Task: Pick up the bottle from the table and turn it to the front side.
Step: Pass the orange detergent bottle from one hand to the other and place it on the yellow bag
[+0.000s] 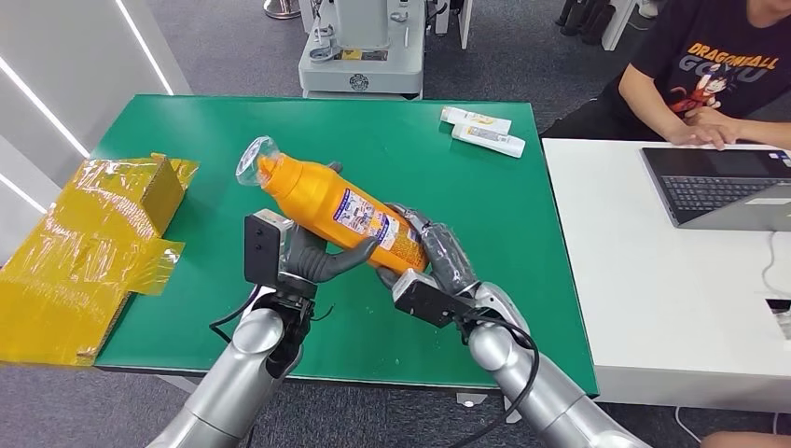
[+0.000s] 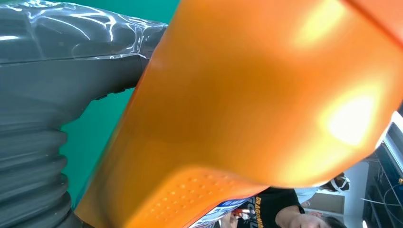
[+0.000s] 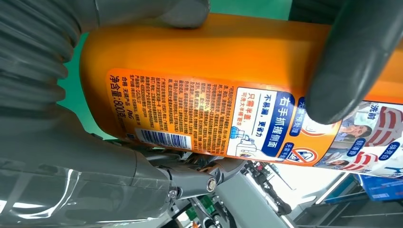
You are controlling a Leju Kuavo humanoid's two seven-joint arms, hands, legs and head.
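Head view: orange bottle tilted above green table, clear cap away from robot.
Left hand: grips bottle's middle.
Right hand: grips bottle's base; barcode label showing.

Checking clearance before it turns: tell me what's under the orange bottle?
Both hands, left hand and right hand, hold the bottle from below, above the green table. The table patch directly beneath is clear.

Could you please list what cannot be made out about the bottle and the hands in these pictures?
- Bottle front side: faces away in every view.
- Left hand fingers: behind the bottle, head view.
- Left wrist view: too close; the bottle shows as plain orange.
- Right hand fingertips: behind the bottle, head view.
- Barcode digits: too small.
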